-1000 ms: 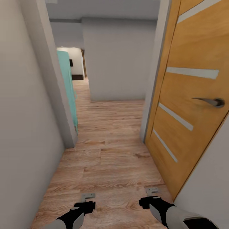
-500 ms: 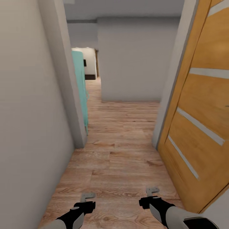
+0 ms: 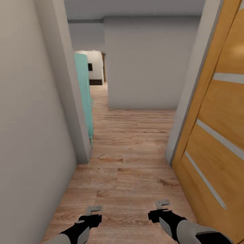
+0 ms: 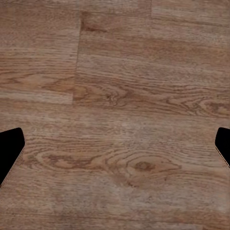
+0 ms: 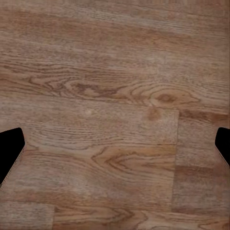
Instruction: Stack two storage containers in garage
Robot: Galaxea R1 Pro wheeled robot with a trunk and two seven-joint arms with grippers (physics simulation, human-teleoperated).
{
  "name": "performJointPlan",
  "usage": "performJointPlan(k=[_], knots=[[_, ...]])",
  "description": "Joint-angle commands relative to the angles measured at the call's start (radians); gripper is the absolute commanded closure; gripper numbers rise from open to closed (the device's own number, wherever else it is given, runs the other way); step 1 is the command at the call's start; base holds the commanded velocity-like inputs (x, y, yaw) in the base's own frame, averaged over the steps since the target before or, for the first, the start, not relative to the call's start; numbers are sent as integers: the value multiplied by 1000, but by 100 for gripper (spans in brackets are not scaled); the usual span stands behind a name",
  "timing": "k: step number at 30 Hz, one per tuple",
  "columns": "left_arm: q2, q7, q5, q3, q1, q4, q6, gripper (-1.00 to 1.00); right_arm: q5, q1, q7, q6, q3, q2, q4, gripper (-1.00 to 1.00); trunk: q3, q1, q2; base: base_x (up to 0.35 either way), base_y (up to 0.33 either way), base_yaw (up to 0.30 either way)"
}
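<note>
I am in a narrow corridor laid with light wood planks (image 3: 128,162). The two storage containers are out of view. My left gripper (image 3: 93,210) and right gripper (image 3: 162,204) hang low in front of me, side by side, both empty. In the left wrist view the left gripper (image 4: 115,148) is open, its dark fingertips (image 4: 9,151) wide apart over bare planks. The right wrist view shows the right gripper (image 5: 115,148) open in the same way, fingertips (image 5: 9,151) at the frame's edges.
A grey wall (image 3: 30,135) runs close on my left and ends at a corner (image 3: 79,128). Behind that corner stands a tall teal board (image 3: 84,98). An open orange wooden door (image 3: 217,128) is close on my right. A grey wall (image 3: 145,64) faces me ahead, with a passage at its left.
The whole view has shifted: the orange door has slid toward the right edge and its handle has left the picture, so the camera moved. Both arms hold the same pose.
</note>
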Motion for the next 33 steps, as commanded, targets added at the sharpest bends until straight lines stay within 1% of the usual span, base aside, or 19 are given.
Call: performJointPlan(k=[1,11,22,33], knots=[[0,2,1,5,-1,1,-4,-100,3,-1,-4,3,7,0,2,-100,-1,1,0,344,0,1],[0,2,1,5,-1,1,-2,-100,3,-1,-4,3,7,0,1,-100,-1,1,0,345,0,0],[0,2,1,5,-1,2,-3,-100,3,-1,-3,-42,7,0,3,-100,-1,1,0,345,0,0],[0,2,1,5,-1,2,-3,-100,3,-1,-3,-48,7,0,3,-100,-1,1,0,345,0,0]])
